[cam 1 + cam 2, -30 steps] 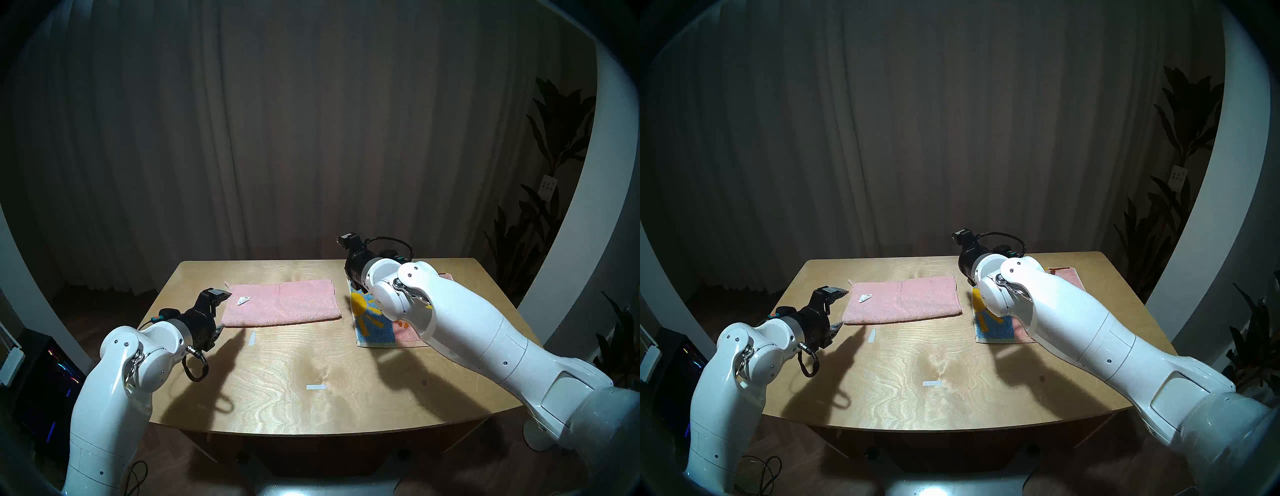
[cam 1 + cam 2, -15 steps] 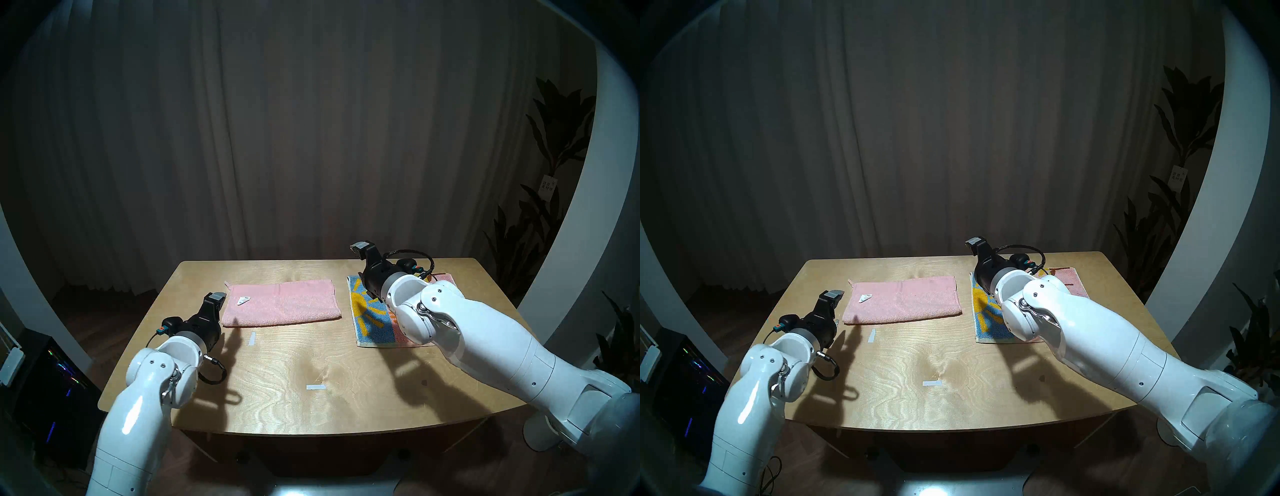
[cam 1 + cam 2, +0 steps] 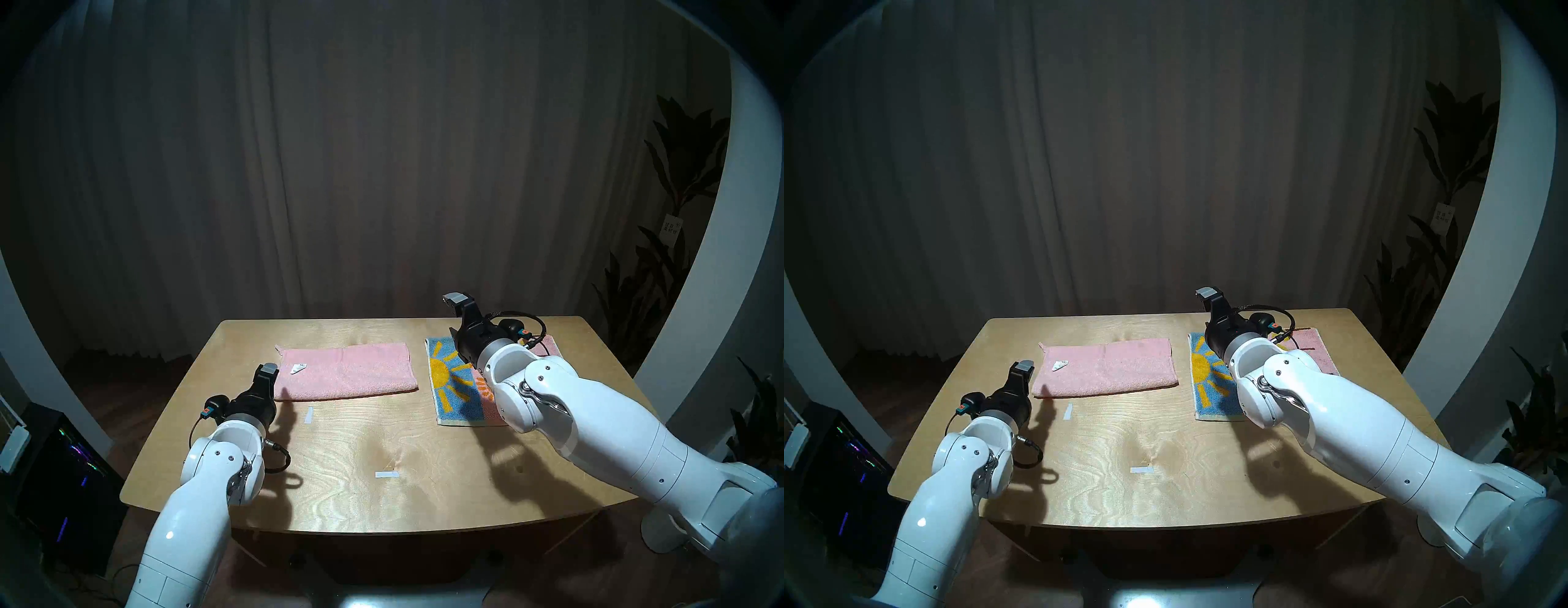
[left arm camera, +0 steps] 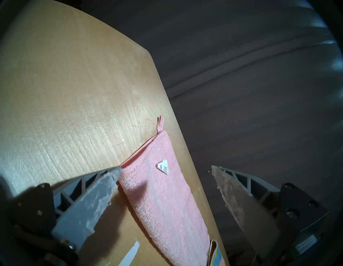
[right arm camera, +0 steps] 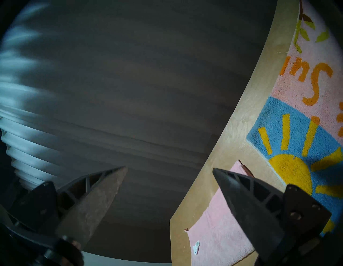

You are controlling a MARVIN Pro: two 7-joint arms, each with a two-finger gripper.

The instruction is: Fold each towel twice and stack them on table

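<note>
The plain pink towel (image 3: 345, 371) lies folded as a long strip on the table (image 3: 382, 446), left of middle, a white label near its left end. The pink-and-blue sun towel (image 3: 454, 390) lies flat at the right, partly hidden by my right arm. My left gripper (image 3: 268, 371) is open and empty, just off the pink towel's left end; the left wrist view shows the towel (image 4: 167, 204) between its fingers (image 4: 104, 187). My right gripper (image 3: 456, 299) is open and empty, raised above the sun towel's far left corner (image 5: 297, 148).
Two white tape strips (image 3: 309, 415) (image 3: 387, 474) lie on the wood in front of the towels. A dark curtain hangs behind the table. Plants (image 3: 662, 297) stand at the right. A computer case with coloured lights (image 3: 72, 463) stands on the floor at the left.
Both wrists have rolled. My right gripper has moved right and up, uncovering more of the sun towel. My left elbow has swung in toward the table. The towels have not moved.
</note>
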